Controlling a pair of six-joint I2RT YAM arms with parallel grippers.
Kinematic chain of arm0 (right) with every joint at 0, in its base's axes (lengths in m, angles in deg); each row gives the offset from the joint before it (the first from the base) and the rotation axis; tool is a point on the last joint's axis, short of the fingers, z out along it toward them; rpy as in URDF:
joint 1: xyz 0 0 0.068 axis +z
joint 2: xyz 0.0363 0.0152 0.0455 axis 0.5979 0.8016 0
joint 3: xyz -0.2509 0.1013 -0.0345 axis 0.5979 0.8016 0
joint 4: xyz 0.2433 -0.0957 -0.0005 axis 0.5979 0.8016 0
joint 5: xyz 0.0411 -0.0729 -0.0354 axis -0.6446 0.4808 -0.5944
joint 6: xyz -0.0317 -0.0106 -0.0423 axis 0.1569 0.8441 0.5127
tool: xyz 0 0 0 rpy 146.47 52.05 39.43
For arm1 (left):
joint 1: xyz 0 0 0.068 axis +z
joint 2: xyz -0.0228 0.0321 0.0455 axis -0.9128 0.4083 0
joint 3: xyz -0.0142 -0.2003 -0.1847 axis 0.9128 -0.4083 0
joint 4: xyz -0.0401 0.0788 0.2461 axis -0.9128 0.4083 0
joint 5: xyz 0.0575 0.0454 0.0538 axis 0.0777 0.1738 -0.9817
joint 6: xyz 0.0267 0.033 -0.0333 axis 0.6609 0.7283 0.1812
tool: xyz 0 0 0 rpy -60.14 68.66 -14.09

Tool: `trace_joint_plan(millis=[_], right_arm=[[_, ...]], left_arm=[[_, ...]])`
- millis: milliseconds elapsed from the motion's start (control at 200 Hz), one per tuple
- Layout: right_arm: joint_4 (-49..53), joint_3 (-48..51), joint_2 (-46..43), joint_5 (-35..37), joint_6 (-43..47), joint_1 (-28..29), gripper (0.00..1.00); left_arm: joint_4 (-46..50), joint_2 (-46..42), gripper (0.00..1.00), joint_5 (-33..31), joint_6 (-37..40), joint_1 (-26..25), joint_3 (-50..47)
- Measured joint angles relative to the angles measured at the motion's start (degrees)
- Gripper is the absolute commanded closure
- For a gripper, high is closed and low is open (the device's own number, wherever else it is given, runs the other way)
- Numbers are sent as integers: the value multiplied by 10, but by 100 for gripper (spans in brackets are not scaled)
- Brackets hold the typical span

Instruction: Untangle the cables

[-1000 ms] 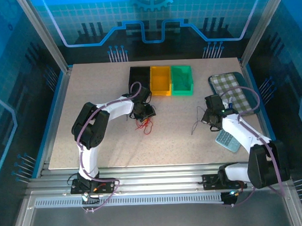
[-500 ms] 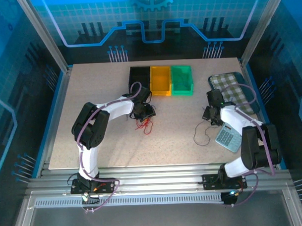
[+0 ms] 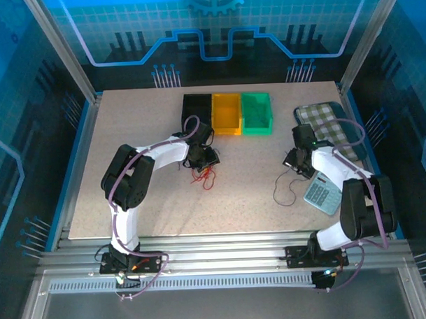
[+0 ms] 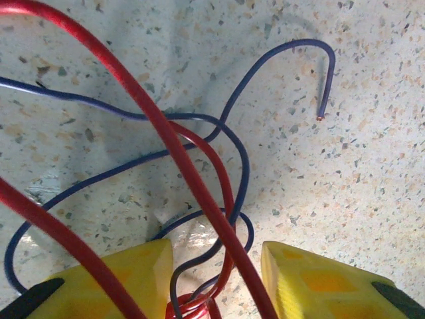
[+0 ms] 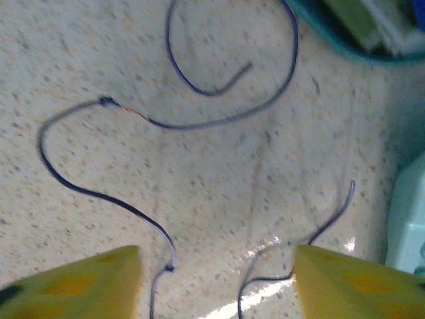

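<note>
A tangle of red cables [image 3: 205, 176] lies mid-table, just in front of my left gripper [image 3: 204, 158]. Seen from the left wrist, red cables [image 4: 174, 149] and blue-purple cables [image 4: 242, 166] cross and twist together between the yellow fingers [image 4: 113, 282]. That gripper [image 4: 216, 266] is open, its jaws standing apart around them. A separate thin dark cable [image 3: 284, 188] lies loosely curled on the table below my right gripper [image 3: 295, 162]. In the right wrist view this dark cable [image 5: 99, 193] lies flat, and the gripper [image 5: 216, 286] above it is open and holds nothing.
Black [image 3: 196, 111], yellow [image 3: 225, 113] and green [image 3: 256, 112] bins stand in a row at the back. A checkered cloth [image 3: 327, 124] lies at the right, close behind my right gripper. A calculator [image 3: 320, 194] sits on the table near the dark cable.
My right gripper has opened and let go of the dark cable, which now lies curled on the table. The right gripper has barely moved. The left arm has not moved.
</note>
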Motion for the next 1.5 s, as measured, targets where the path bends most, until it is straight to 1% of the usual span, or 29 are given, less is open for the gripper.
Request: trace_joint_plan(millis=[75, 210, 445, 565, 746, 781, 851, 891, 941, 1036, 1101, 1186, 1341, 1501], right_arm=[[3, 23, -9, -7, -15, 2, 20], [4, 31, -5, -20, -31, 2, 18], [-2, 7, 44, -30, -35, 4, 18], [-2, -15, 71, -35, -46, 9, 21], [0, -23, 99, -35, -69, 15, 35], [5, -26, 101, -31, -71, 17, 43], [7, -30, 103, -30, -75, 21, 62], [7, -30, 104, -30, -76, 26, 71], [7, -30, 105, -31, -74, 30, 80], [0, -30, 105, -39, -72, 32, 90], [-8, -30, 106, -48, -70, 32, 94], [-24, -30, 106, -63, -58, 32, 96], [-43, -35, 98, -87, -15, 31, 96], [-40, -64, 51, -94, 38, 31, 97]], left_arm=[[0, 0, 59, 0, 0, 0, 0], [0, 0, 59, 0, 0, 0, 0], [0, 0, 59, 0, 0, 0, 0], [0, 0, 59, 0, 0, 0, 0], [0, 0, 59, 0, 0, 0, 0], [0, 0, 59, 0, 0, 0, 0], [0, 0, 59, 0, 0, 0, 0], [0, 0, 59, 0, 0, 0, 0], [0, 0, 59, 0, 0, 0, 0], [0, 0, 59, 0, 0, 0, 0], [0, 0, 59, 0, 0, 0, 0], [0, 0, 59, 0, 0, 0, 0], [0, 0, 60, 0, 0, 0, 0], [1, 0, 60, 0, 0, 0, 0]])
